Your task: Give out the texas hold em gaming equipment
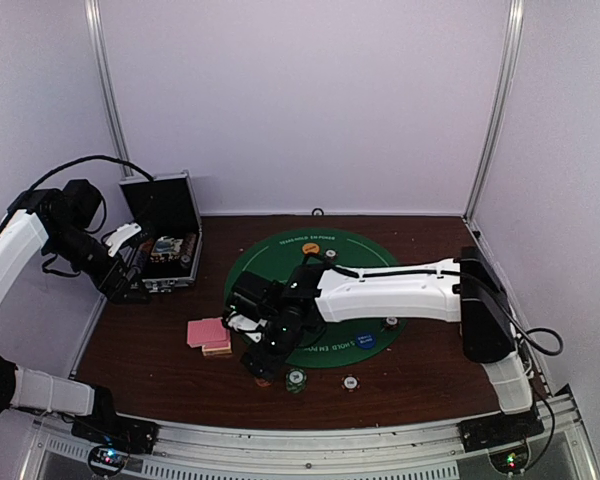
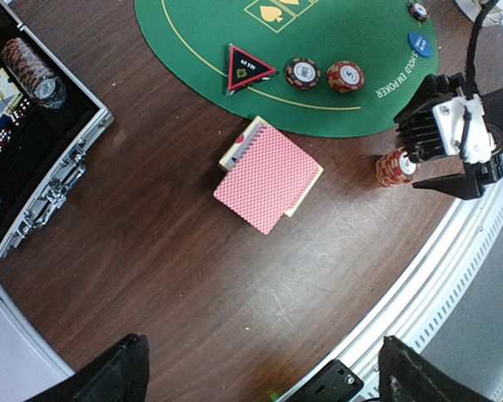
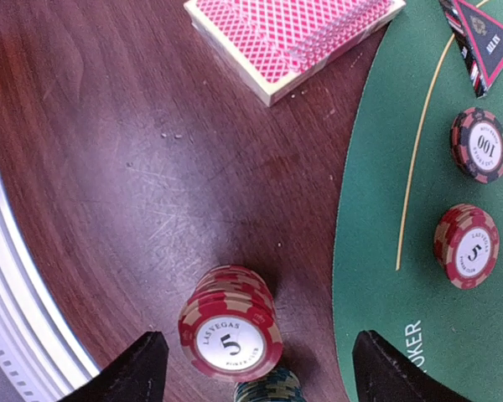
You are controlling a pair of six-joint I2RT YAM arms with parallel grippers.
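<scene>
red chip stack (image 3: pixel 230 322), marked 5: upright on table (image 3: pixel 109 167), just off green mat (image 3: pixel 386 251), green stack (image 3: pixel 268 390) close beside. right gripper (image 3: pixel 256 367): jaws wide either side, holding nothing. best raised straight up, lest a jaw tip either stack. left gripper (image 2: pixel 264 373): wide, empty.

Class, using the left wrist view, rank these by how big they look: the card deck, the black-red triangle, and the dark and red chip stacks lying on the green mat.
1. card deck, clearly largest.
2. black-red triangle.
3. dark chip stack and red chip stack: they look alike, so no ranking between them.
</scene>
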